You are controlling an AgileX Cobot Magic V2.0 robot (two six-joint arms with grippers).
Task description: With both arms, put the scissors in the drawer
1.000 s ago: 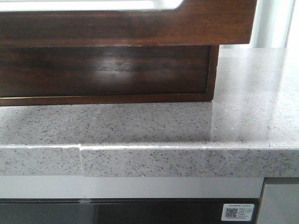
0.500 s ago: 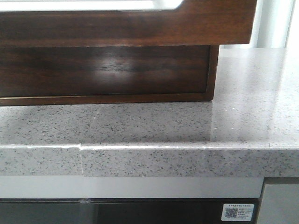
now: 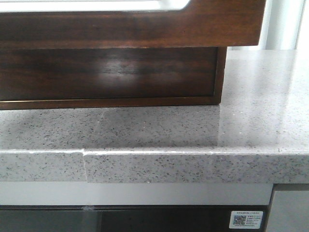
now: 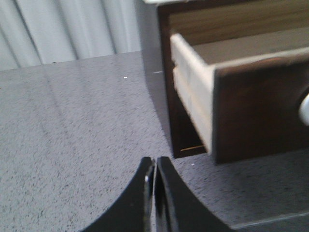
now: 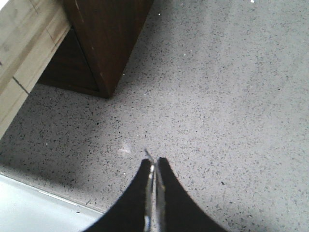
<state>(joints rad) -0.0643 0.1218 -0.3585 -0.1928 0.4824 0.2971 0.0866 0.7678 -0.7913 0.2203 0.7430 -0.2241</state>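
Note:
The drawer point(image 3: 135, 26) is a wide dark brown glossy front with a white round-cornered area point(image 3: 96, 5) along its top. It stands pulled out over the counter. The left wrist view shows it open, with a pale wood side point(image 4: 193, 92) and a dark front point(image 4: 260, 111). My left gripper point(image 4: 154, 162) is shut and empty, above the counter beside the drawer. My right gripper point(image 5: 154, 162) is shut above the counter, near the cabinet's corner point(image 5: 106, 43). A thin grey sliver sticks out between its tips. I cannot tell what it is. No scissors show in any view.
The dark wooden cabinet point(image 3: 111, 72) stands on a grey speckled stone counter point(image 3: 159, 128), whose front edge point(image 3: 145, 166) runs across the front view. A white rounded thing point(image 4: 304, 108) shows at the drawer's front. Pale curtains point(image 4: 72, 29) hang behind the counter.

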